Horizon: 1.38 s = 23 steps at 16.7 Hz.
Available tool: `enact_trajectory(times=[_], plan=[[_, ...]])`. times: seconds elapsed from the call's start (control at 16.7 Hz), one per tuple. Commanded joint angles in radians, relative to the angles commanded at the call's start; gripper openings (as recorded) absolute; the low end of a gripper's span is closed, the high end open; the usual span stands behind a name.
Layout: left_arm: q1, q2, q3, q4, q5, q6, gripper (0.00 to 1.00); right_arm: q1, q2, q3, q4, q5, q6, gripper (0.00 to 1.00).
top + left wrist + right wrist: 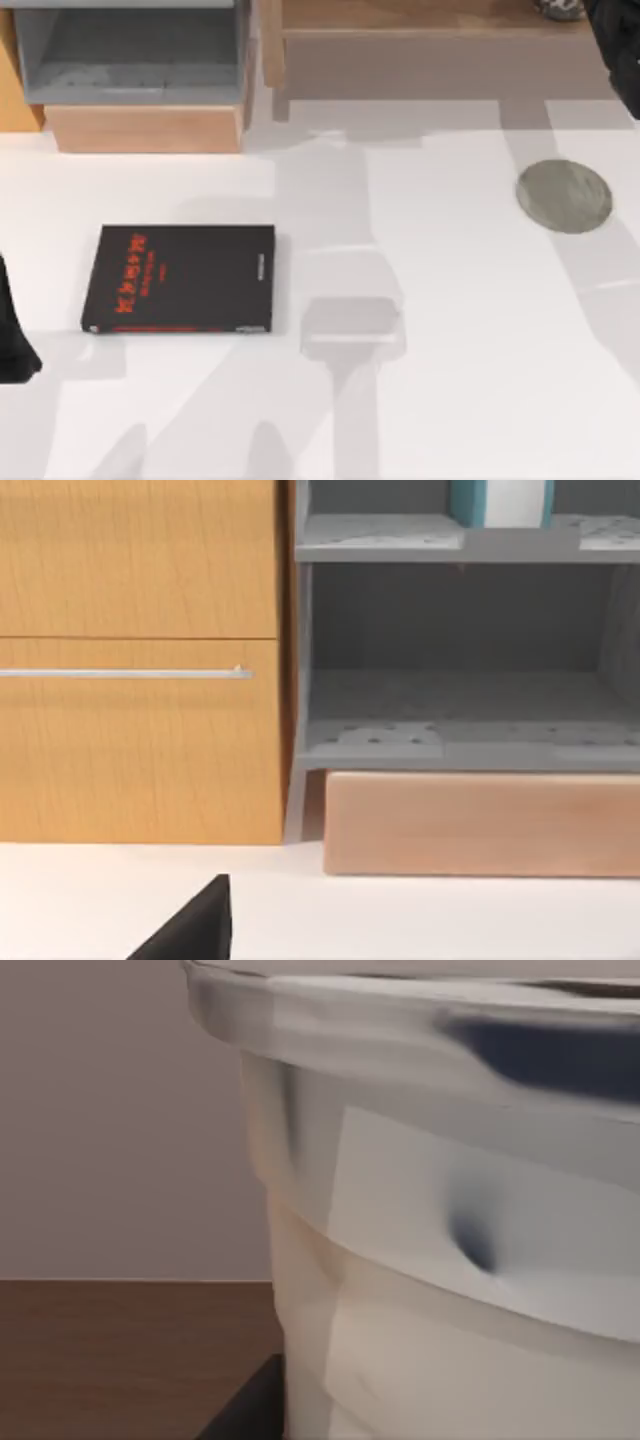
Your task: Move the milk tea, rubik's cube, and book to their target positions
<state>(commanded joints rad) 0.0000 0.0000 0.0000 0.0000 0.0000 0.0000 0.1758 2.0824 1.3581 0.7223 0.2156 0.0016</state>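
- Right hand: your right arm point(615, 50) sits at the far right edge of the top view, up by the wooden shelf point(420, 40). Its wrist view has the milk tea point(450, 1260) pressed up close, with the cup's clear wall, creamy beige filling and white lid rim in front of the lens. You cannot tell whether the fingers are spread or pinching the cup.
- Left hand: your left arm point(12, 330) shows as a dark shape at the left edge of the tabletop point(450, 380). A dark corner of the hand point(195, 925) juts into its wrist view; you cannot tell how the fingers stand.
- Book: teal cover with white page edges point(500, 502), standing upright on the upper grey shelf of the cabinet point(460, 660), as the left wrist view has it.
- Black book point(180, 278): red lettering, lying flat on the left half of the tabletop.
- Grey disc point(563, 196): flat and round, on the right side of the tabletop, well apart from the black book.
- Wooden drawer front point(140, 660): beside the grey cabinet, with a thin metal handle.
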Motion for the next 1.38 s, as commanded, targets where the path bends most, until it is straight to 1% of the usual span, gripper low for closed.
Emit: enact_trajectory(times=[0.18, 0.24, 0.84, 0.96, 1.2, 1.38], plan=[[0.000, 0.000, 0.000, 0.000, 0.000, 0.000, 1.00, 0.000, 0.000, 0.000, 0.000, 0.000, 0.000, 0.02], [0.000, 0.000, 0.000, 0.000, 0.000, 0.000, 1.00, 0.000, 0.000, 0.000, 0.000, 0.000, 0.000, 0.00], [0.000, 0.000, 0.000, 0.000, 0.000, 0.000, 1.00, 0.007, -0.018, -0.016, 0.006, 0.002, 0.002, 0.00], [0.000, 0.000, 0.000, 0.000, 0.000, 0.000, 1.00, 0.016, -0.071, -0.073, 0.019, 0.010, 0.002, 0.00], [0.000, 0.000, 0.000, 0.000, 0.000, 0.000, 1.00, 0.033, -0.206, -0.271, 0.048, 0.027, 0.003, 0.00], [0.000, 0.000, 0.000, 0.000, 0.000, 0.000, 1.00, 0.047, -0.277, -0.350, 0.072, 0.040, 0.003, 0.00]])
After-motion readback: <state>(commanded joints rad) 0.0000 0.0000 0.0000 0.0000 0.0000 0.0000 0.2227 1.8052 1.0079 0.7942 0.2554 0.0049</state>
